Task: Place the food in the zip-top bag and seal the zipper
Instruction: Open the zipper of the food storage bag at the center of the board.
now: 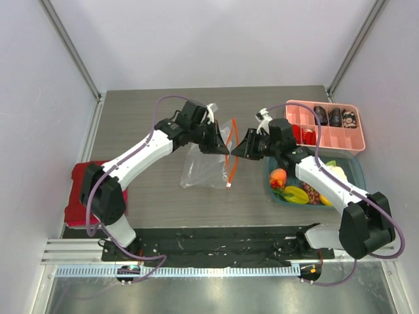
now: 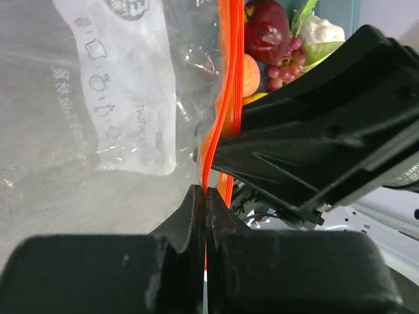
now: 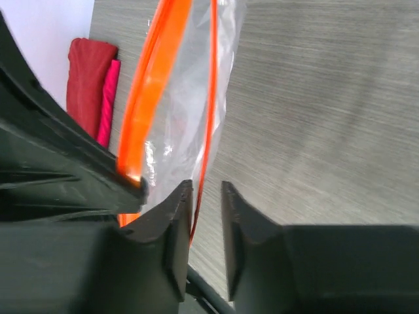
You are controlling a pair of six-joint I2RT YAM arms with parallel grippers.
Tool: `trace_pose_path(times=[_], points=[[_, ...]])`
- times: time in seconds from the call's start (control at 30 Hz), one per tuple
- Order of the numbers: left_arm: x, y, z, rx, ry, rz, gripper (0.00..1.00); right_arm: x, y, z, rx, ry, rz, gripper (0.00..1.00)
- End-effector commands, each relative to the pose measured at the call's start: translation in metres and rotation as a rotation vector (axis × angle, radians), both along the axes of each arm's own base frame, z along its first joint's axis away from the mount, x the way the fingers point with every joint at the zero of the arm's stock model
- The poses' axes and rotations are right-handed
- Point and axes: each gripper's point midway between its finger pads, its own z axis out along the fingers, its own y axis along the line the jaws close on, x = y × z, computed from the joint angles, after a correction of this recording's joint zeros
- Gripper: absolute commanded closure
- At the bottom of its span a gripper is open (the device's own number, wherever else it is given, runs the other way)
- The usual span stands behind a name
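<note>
The clear zip-top bag hangs upright at the table's middle, its orange zipper facing right. My left gripper is shut on one zipper lip and holds the bag up. My right gripper is open at the other side of the mouth; the second orange lip runs through the gap, against its left finger. The food lies in a teal bin: peach, starfruit, grapes, cauliflower.
A pink compartment tray with dark pieces stands at the back right, behind the teal bin. A folded red cloth lies at the left edge, also in the right wrist view.
</note>
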Motion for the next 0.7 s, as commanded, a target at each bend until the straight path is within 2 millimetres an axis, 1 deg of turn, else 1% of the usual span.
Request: trace_pose_path(times=[0.0,0.03,0.07,0.1,0.13,0.17,0.2,0.23,0.27,0.33,0.37,0.4,0.43,0.47,0.5,0.53,0.57,0.6,0.63,0.67], points=[[0.000,0.016,0.029,-0.046,-0.043,0.006,1.00,-0.005,0.001,0.010,-0.011,-0.027,0.048,0.85],[0.009,0.027,0.026,0.006,-0.071,0.043,1.00,-0.006,-0.002,0.013,-0.039,-0.039,0.053,0.92],[0.014,0.037,0.030,0.043,-0.091,0.062,1.00,-0.005,-0.008,0.010,-0.085,-0.044,0.046,0.98],[0.021,0.048,0.031,0.081,-0.110,0.088,1.00,-0.006,-0.022,-0.002,-0.180,-0.040,0.034,0.99],[0.021,0.072,0.021,0.195,-0.112,0.098,1.00,-0.005,-0.028,0.000,-0.213,-0.056,0.034,0.99],[0.033,0.094,0.017,0.300,-0.154,0.160,1.00,-0.006,-0.034,-0.003,-0.247,-0.054,0.040,0.99],[0.040,0.109,0.020,0.366,-0.193,0.186,1.00,-0.012,-0.046,-0.012,-0.300,-0.017,0.044,0.99],[0.039,0.128,0.016,0.447,-0.211,0.187,1.00,-0.008,-0.056,-0.012,-0.360,-0.039,0.043,0.99],[0.048,0.149,0.014,0.547,-0.252,0.234,1.00,-0.009,-0.063,-0.016,-0.393,-0.034,0.050,0.99],[0.047,0.171,0.006,0.635,-0.259,0.244,1.00,-0.012,-0.081,-0.024,-0.481,-0.019,0.071,0.99],[0.044,0.182,0.005,0.681,-0.262,0.237,1.00,-0.012,-0.086,-0.028,-0.507,-0.008,0.082,0.99],[0.041,0.186,0.001,0.692,-0.256,0.226,1.00,-0.015,-0.094,-0.031,-0.538,0.012,0.085,0.99],[0.038,0.189,0.001,0.699,-0.258,0.214,1.00,-0.013,-0.100,-0.034,-0.569,0.006,0.093,0.99],[0.034,0.182,0.000,0.663,-0.249,0.185,1.00,-0.014,-0.102,-0.036,-0.573,0.019,0.094,0.99],[0.028,0.173,0.001,0.614,-0.241,0.148,1.00,-0.012,-0.103,-0.033,-0.582,0.009,0.105,0.99],[0.024,0.166,0.000,0.574,-0.231,0.121,1.00,-0.014,-0.098,-0.031,-0.562,0.005,0.128,0.99],[0.022,0.152,0.007,0.499,-0.248,0.103,1.00,-0.014,-0.093,-0.027,-0.539,-0.004,0.144,0.96],[0.013,0.132,0.012,0.403,-0.235,0.047,1.00,-0.013,-0.087,-0.018,-0.506,-0.023,0.161,0.91],[0.010,0.125,0.013,0.375,-0.236,0.032,1.00,-0.016,-0.078,-0.012,-0.457,-0.027,0.194,0.86],[0.006,0.112,0.018,0.341,-0.253,0.012,1.00,-0.017,-0.072,-0.008,-0.431,-0.036,0.217,0.76]])
